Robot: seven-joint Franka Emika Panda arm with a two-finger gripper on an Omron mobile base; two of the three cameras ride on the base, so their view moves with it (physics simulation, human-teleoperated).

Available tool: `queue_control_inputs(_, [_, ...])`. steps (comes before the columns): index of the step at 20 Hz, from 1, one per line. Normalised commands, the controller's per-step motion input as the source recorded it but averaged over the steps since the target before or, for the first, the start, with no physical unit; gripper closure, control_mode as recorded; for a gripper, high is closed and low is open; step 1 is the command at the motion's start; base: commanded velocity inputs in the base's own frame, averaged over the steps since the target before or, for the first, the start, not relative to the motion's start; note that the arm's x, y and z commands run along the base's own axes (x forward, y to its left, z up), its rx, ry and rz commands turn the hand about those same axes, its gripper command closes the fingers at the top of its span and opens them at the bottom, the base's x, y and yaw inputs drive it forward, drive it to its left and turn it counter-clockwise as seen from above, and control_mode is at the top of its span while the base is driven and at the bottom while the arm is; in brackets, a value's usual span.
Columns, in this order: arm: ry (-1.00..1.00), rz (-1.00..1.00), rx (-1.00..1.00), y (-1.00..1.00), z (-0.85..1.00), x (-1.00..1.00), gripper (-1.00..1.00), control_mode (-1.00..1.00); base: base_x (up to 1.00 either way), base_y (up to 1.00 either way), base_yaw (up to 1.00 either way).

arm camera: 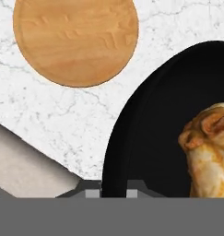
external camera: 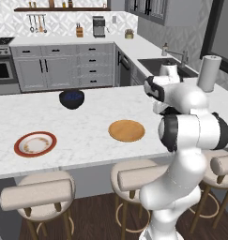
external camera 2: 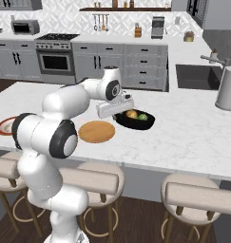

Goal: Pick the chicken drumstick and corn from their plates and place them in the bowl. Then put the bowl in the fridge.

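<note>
The right base view looks into the bowl (external camera 2: pixel 134 120) and shows the drumstick (external camera 2: pixel 131 114) and the corn (external camera 2: pixel 143 116) lying side by side inside it, just beyond the pincer (external camera 2: pixel 118 112). In the left base view the bowl (external camera: pixel 71 99) is hidden behind the arm; the dark glossy shape with a bluish inside is another bowl. The hand view gives the close look: the bowl's black rim (arm camera: pixel 114 152) runs between the two finger tips (arm camera: pixel 91 190) at the bottom edge, so the pincer is closed on the bowl's rim. There the drumstick (arm camera: pixel 209 152) is golden-brown and lumpy, cut off at the right edge.

The wooden plate (arm camera: pixel 75 40) lies bare on the marble counter (arm camera: pixel 49 115) just beside the bowl, in front of the pincer in the right base view (external camera 2: pixel 96 131). The red-rimmed plate (external camera: pixel 35 143), speckled brown, sits well apart on the far side of the wooden one; in the right base view the arm hides most of it (external camera 2: pixel 3 126).
</note>
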Motion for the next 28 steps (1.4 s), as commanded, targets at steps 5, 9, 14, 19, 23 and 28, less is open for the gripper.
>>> queue_control_inputs(5, [0.00,0.69,0.04,0.27,0.24,-0.18,1.00,-1.00,0.00,0.00,0.00])
queue_control_inputs(9, [-0.07,0.64,0.08,0.11,0.20,-0.52,1.00,-1.00,0.00,0.00,0.00])
queue_control_inputs(14, [-0.25,0.49,0.01,0.16,0.19,-0.89,1.00,-1.00,0.00,0.00,0.00])
queue_control_inputs(19, [-0.29,0.29,-0.01,0.58,0.24,-0.82,1.00,-1.00,0.00,0.00,0.00])
queue_control_inputs(23, [-0.06,0.02,0.03,0.38,0.35,-0.73,1.00,-1.00,0.00,0.00,0.00])
queue_control_inputs(28, [0.01,-0.03,0.10,0.14,0.34,-0.71,1.00,-1.00,0.00,0.00,0.00])
